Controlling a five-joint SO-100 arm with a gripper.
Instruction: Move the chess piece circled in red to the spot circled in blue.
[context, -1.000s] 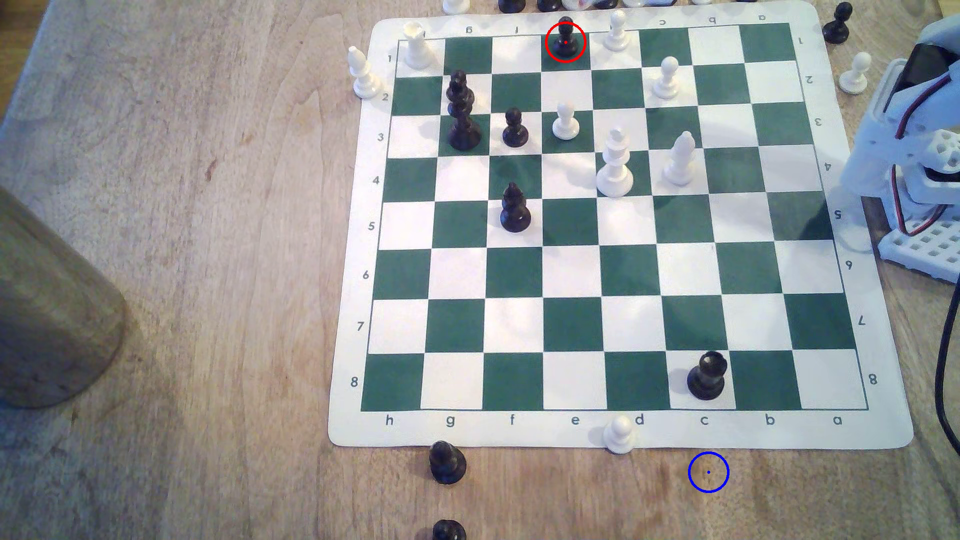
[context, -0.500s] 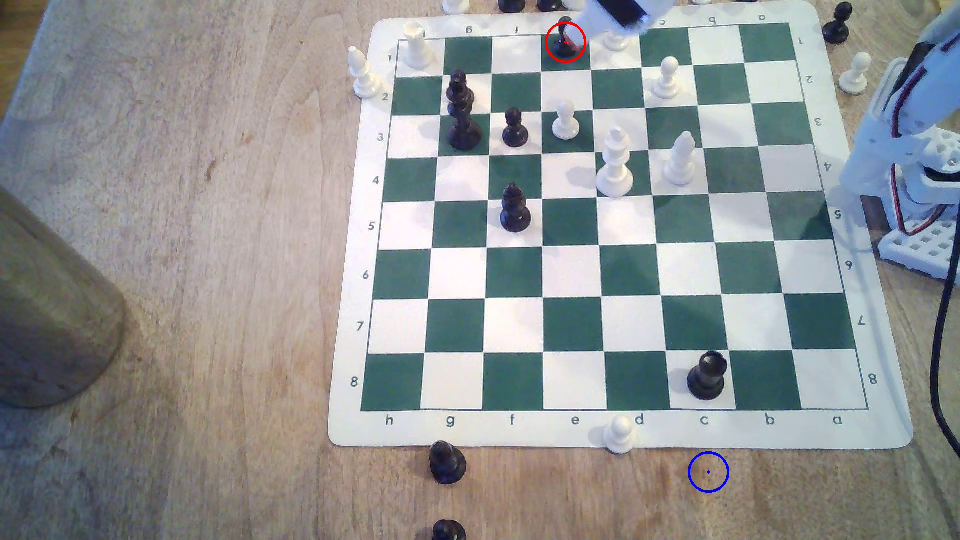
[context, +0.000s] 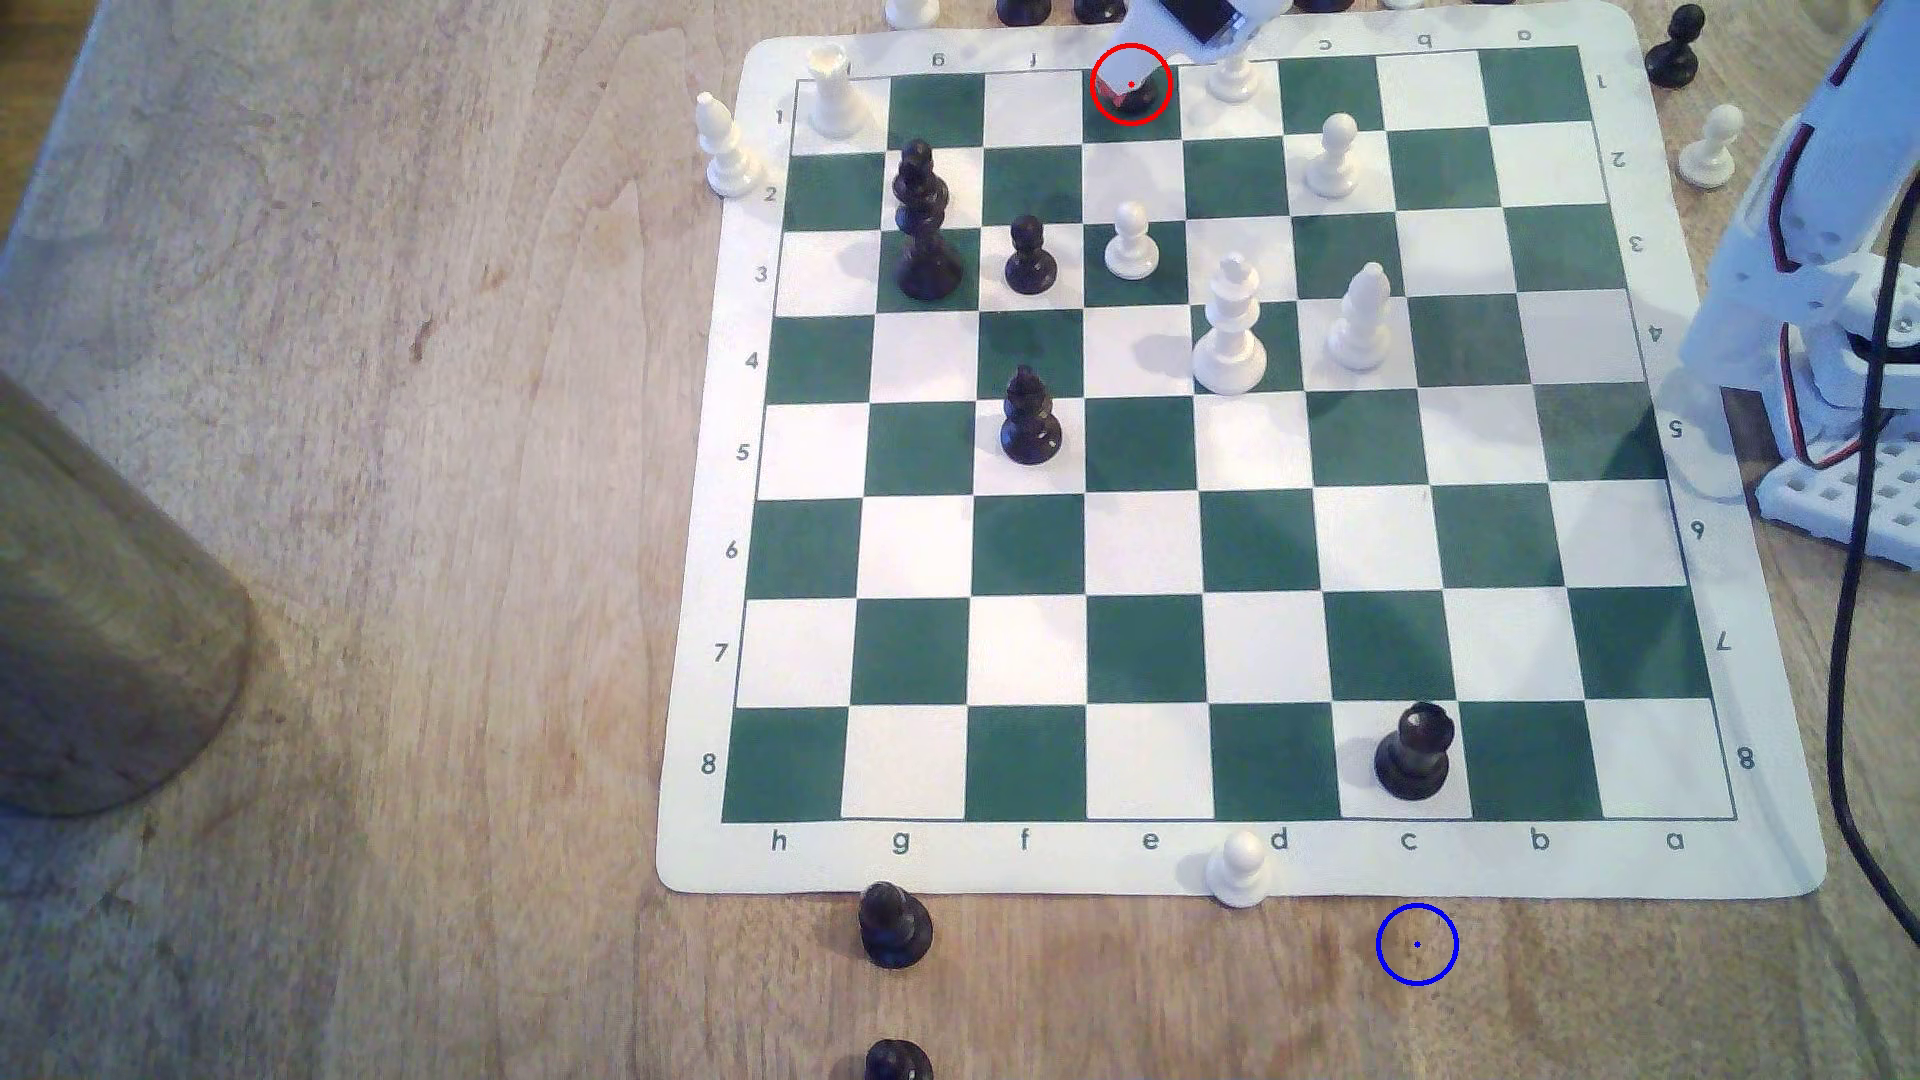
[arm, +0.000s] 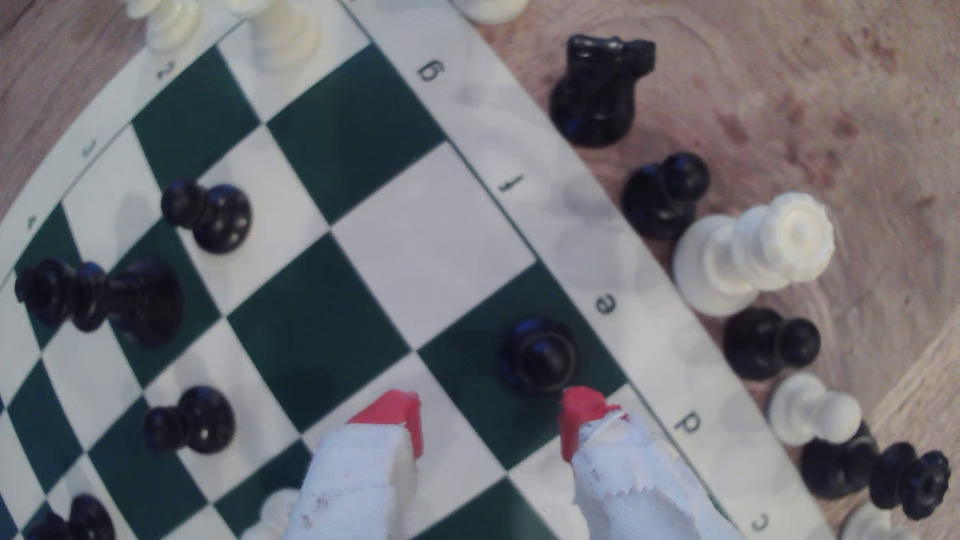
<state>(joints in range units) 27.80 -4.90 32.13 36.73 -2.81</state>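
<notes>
- Where the board's far edge meets the wood, I see the gripper (arm: 491, 415) hanging over the black pawn (arm: 540, 358), its jaws spread wide and holding nothing.
- In the wrist view, one red-tipped finger (arm: 582, 410) sits just beside the pawn's base; the other finger (arm: 400, 415) stands well apart from it, over the neighbouring white square.
- The pawn stands upright on a green square in the e-file, row 1; in the exterior view its base (context: 1141, 100) shows inside the red ring, partly covered by the gripper (context: 1127, 78).
- The blue-ringed spot (context: 1417, 944) lies on bare wood just beyond the board's (context: 1766, 862) near edge, below the c-file, well apart from the pawn.
- A white pawn (context: 1240, 867) straddles that near edge.
</notes>
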